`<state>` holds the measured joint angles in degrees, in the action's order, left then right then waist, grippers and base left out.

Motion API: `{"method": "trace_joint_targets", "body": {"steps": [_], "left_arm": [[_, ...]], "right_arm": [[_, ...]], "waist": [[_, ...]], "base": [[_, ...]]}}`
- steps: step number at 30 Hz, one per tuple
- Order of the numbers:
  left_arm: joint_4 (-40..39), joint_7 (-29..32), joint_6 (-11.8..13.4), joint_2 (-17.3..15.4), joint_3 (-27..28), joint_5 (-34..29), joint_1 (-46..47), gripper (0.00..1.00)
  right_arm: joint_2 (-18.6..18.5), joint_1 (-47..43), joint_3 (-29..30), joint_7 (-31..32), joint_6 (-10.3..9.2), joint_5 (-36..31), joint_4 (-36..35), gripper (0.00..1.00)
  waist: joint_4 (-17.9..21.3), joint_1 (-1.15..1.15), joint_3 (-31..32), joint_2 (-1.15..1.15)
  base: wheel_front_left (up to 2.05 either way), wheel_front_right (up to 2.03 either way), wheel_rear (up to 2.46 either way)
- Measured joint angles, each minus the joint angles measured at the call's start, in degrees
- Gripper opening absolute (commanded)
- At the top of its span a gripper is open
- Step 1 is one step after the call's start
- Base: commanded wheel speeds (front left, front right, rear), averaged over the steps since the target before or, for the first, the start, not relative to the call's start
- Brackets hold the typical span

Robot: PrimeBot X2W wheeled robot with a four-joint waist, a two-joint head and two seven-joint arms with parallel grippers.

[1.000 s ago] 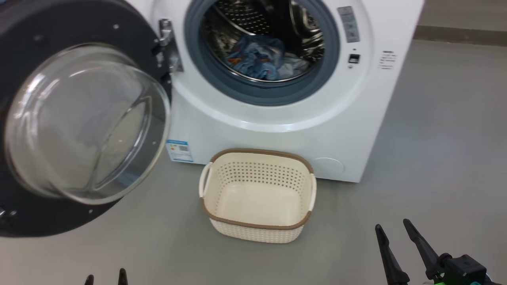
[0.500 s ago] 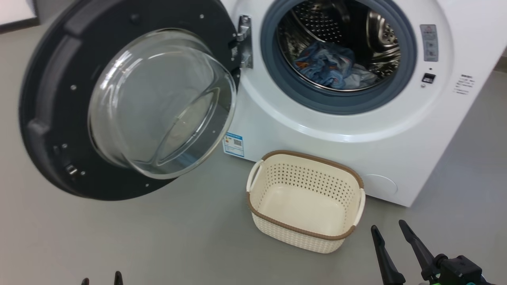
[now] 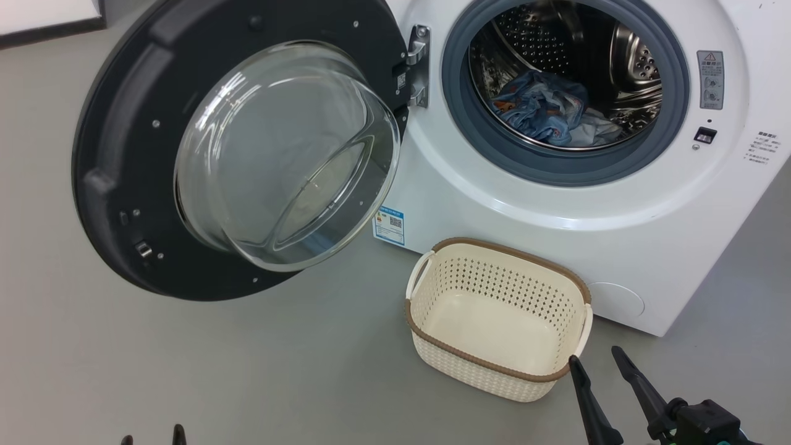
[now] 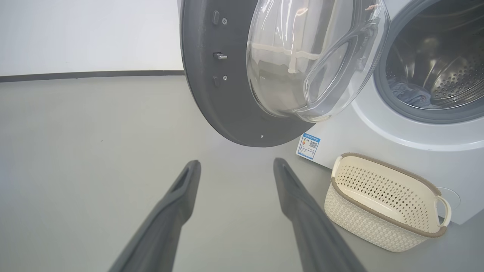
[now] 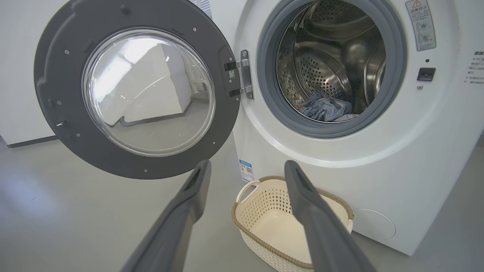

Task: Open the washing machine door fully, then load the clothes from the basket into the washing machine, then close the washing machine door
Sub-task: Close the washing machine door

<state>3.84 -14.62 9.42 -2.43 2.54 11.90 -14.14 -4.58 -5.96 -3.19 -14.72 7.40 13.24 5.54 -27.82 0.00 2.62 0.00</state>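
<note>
The white washing machine [image 3: 556, 228] stands with its round black-rimmed door [image 3: 117, 167] swung wide open to the left, glass bowl facing me. Light blue and white clothes [image 3: 547, 114] lie inside the steel drum, also seen as clothes [image 5: 325, 107] in the right wrist view. The cream basket [image 3: 500, 371] sits on the floor before the machine with nothing in it. My right gripper [image 3: 596, 364] is open just right of the basket's near corner. My left gripper [image 3: 151, 434] shows its fingertips at the bottom left, open, far from everything. In the left wrist view the left gripper [image 4: 236, 166] points at the floor below the door [image 4: 211, 94].
Grey floor [image 3: 216, 371] spreads to the left and front of the machine. A white wall with a dark skirting [image 3: 49, 31] runs at the far left. A blue label sticker [image 3: 389, 225] sits on the machine's lower front.
The head camera has turned left, so the whole scene has shifted right in the picture. Door, basket and clothes have not moved; both grippers stay open.
</note>
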Motion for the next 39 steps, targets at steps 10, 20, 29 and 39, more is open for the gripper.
{"method": "trace_joint_targets", "body": {"steps": [10, 20, 29, 39], "left_arm": [[-0.78, 0.0, 0.68, 0.0, 0.15, 0.53, -0.03, 0.88], [-0.79, 0.0, 0.99, 0.0, 0.15, 0.63, -0.04, 0.0], [-0.79, 0.0, 0.99, 0.0, 0.65, 2.22, -0.05, 0.0], [-2.71, 0.0, -0.35, 0.08, 10.06, 24.97, 0.46, 0.0]], "right_arm": [[-0.38, 0.31, -0.63, 0.0, 0.0, 0.01, 0.35, 1.0], [-0.37, 0.4, -1.0, 0.0, 0.0, 0.01, 0.36, 1.0], [-0.35, 0.4, -1.08, 0.0, 0.0, 0.01, 0.36, 1.0], [-0.36, 0.4, -0.79, 0.0, 0.0, 0.01, 0.34, 1.0]], "waist": [[-0.33, 0.0, -0.45, 0.0], [-0.49, 0.0, -0.68, 0.0], [-0.59, 0.0, -0.82, 0.0], [-1.08, 0.0, -1.32, 0.0]], "base": [[0.0, 0.0, 0.0], [0.0, 0.0, 0.0], [0.0, 0.0, 0.0], [0.0, 0.0, 0.0]]}}
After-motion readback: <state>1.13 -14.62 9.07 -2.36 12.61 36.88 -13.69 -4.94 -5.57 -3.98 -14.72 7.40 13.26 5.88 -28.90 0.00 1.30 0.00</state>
